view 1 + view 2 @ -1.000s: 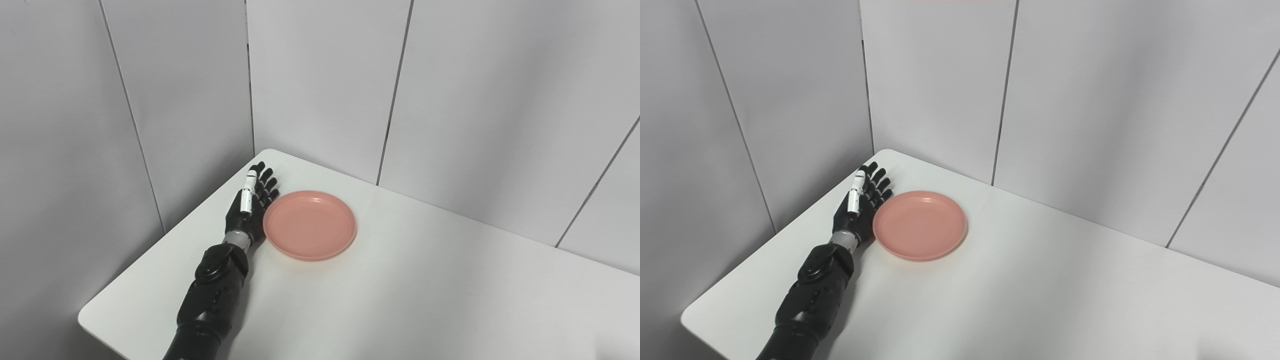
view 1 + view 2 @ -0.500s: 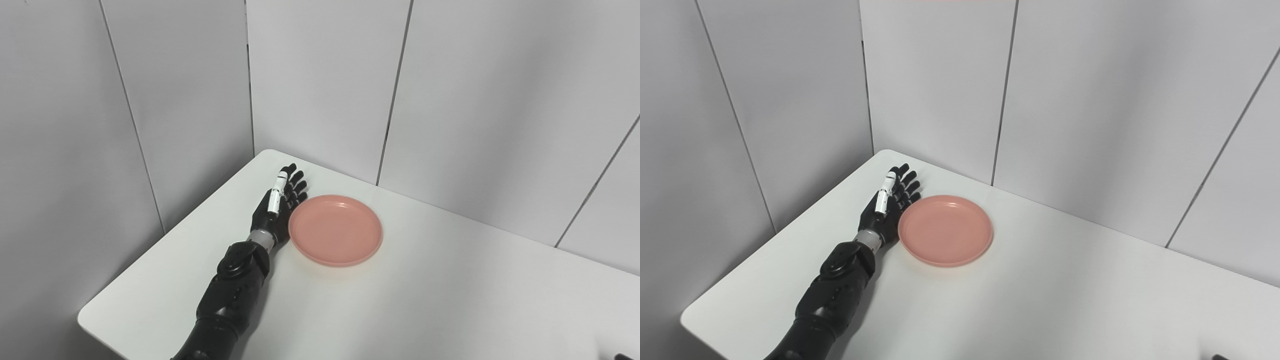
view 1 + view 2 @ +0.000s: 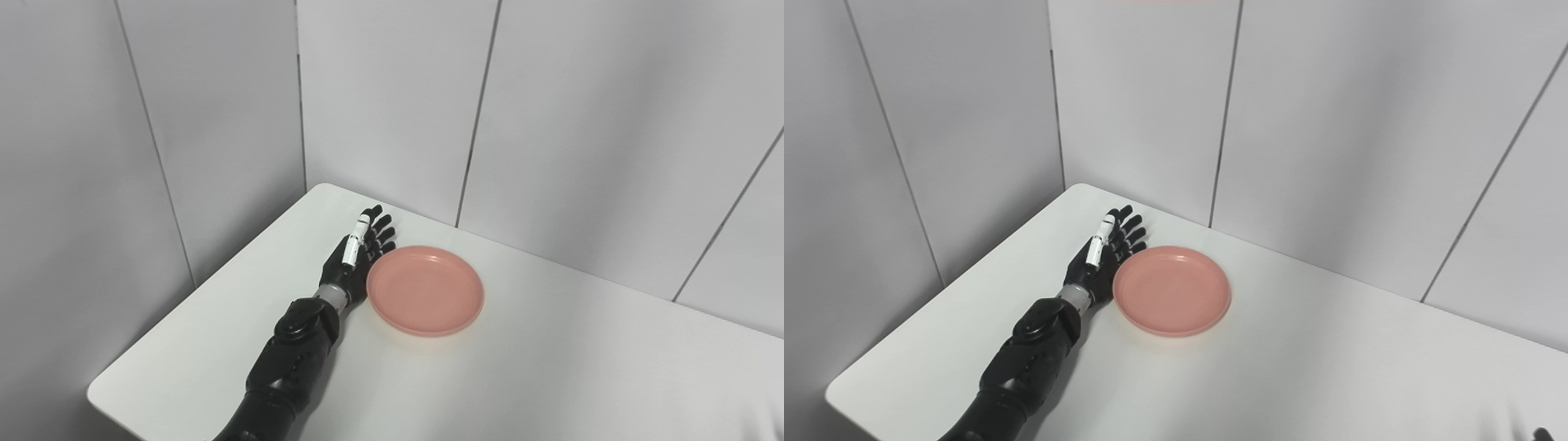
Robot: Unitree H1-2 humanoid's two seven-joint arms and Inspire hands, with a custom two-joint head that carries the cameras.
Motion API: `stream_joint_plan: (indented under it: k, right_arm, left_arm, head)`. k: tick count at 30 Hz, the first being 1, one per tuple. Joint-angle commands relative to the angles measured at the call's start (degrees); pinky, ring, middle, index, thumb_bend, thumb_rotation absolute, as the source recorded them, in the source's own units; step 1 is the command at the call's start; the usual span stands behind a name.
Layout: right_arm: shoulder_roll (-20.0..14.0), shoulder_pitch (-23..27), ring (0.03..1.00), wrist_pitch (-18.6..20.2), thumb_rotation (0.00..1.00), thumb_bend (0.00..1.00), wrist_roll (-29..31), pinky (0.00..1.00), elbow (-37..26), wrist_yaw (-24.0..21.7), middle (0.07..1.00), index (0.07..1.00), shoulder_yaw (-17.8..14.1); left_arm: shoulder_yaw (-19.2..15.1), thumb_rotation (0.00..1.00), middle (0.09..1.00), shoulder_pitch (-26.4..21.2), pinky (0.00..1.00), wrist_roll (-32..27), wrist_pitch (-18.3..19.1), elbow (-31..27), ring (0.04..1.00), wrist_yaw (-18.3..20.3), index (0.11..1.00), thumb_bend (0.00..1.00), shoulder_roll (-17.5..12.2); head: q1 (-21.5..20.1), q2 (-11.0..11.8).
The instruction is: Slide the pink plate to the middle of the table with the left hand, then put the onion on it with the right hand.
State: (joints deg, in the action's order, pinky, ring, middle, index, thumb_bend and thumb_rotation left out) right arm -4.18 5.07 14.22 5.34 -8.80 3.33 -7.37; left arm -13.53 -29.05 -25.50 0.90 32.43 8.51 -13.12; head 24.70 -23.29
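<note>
Left hand: your black robot left hand (image 3: 355,260) lay flat on its edge on the table, fingers stretched out and a little apart, grasping nothing; one finger carried a white sleeve.
Contact: the palm side of that hand pressed against the left rim of the plate, with the fingertips (image 3: 1133,223) reaching past the rim toward the back corner.
Plate: you had the round, shallow pink plastic plate (image 3: 425,290) flat on the table, just to the right of the hand, nearer the left back corner than the open stretch on the right; nothing lay in it.
Table: the white rectangular table (image 3: 551,367) stood pushed into a corner of pale grey wall panels (image 3: 392,104).
Left arm: your black forearm (image 3: 1029,355) came up from the bottom edge and lay low over the tabletop.
Right hand: only a dark sliver showed at the bottom right corner of the right eye view; you could not tell its fingers' state.
Onion: in neither view.
</note>
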Motion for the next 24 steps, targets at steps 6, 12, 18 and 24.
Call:
stream_joint_plan:
  k: [6,12,18,24]
  right_arm:
    - [0.7,-0.5,1.0,1.5,1.0,0.07,1.4,0.0,-1.2,-1.4,1.0,1.0,1.1]
    - [1.3,-0.7,1.0,2.7,1.0,0.0,0.6,0.0,-3.0,-0.8,1.0,1.0,1.8]
    - [1.6,-1.4,1.0,3.9,1.0,0.01,-0.4,0.0,-5.0,-0.6,1.0,1.0,2.7]
    - [2.0,-1.9,1.0,4.4,1.0,0.05,-1.1,0.0,-5.7,-0.5,1.0,1.0,3.2]
  left_arm:
    - [2.4,1.0,0.976,0.6,0.97,1.2,6.2,0.8,0.971,0.9,0.967,0.38,2.2]
    - [3.7,1.0,0.966,0.5,0.96,1.9,7.4,0.0,0.963,0.8,0.956,0.38,3.4]
    - [4.8,1.0,0.971,1.3,0.97,1.9,8.7,-2.2,0.971,1.6,0.962,0.38,4.2]
    - [5.1,1.0,0.957,1.9,0.96,1.7,10.9,-4.6,0.961,1.1,0.948,0.39,4.8]
  head:
    - [-4.1,-1.4]
    - [-6.9,-2.5]
    - [-9.4,-3.7]
    - [-11.8,-5.0]
